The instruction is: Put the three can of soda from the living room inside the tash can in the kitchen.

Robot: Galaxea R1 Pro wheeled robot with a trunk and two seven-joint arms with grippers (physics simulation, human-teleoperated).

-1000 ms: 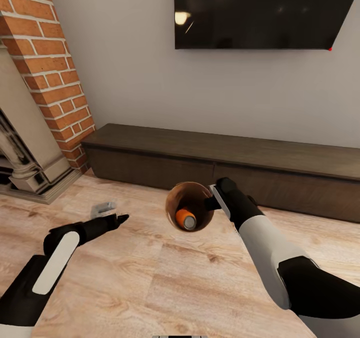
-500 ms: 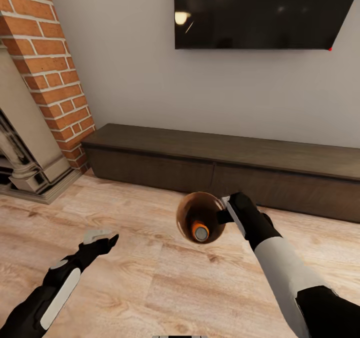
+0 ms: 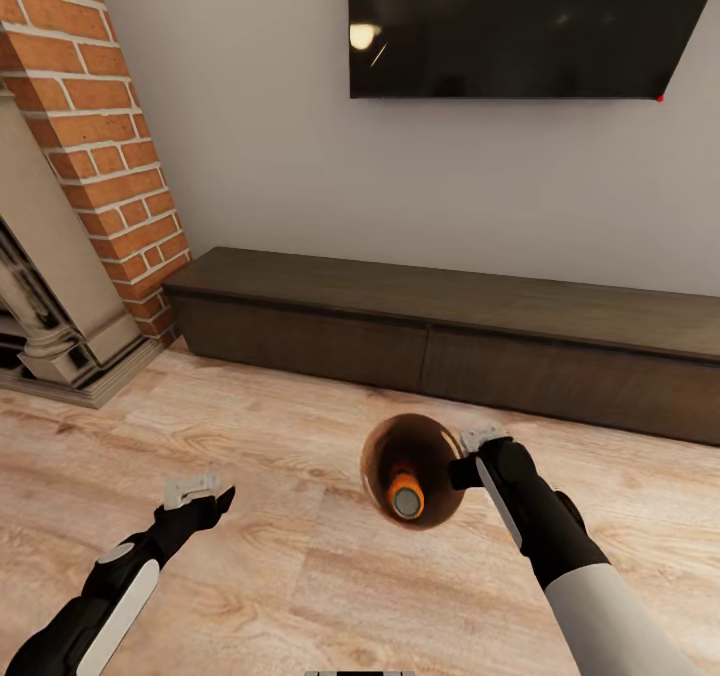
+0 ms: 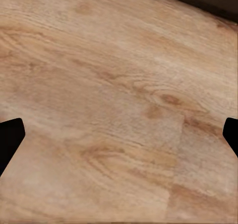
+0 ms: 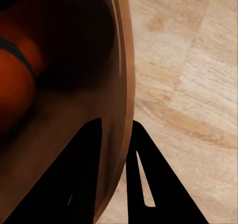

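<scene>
Probably a home living room — brick fireplace (image 3: 95, 146), wall-mounted TV (image 3: 520, 26), low media cabinet (image 3: 450, 331), wood floor (image 3: 300, 576).

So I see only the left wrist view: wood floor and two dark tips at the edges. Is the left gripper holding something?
Observer: No. In the head view the left gripper is open and empty above the floor.
Operator: And where is the trash can?
Observer: The right gripper is shut on the trash can by its rim, one finger inside, one outside.
Operator: Is any can inside?
Observer: Yes, one orange soda can lies in it, silver top toward the head camera.
</scene>
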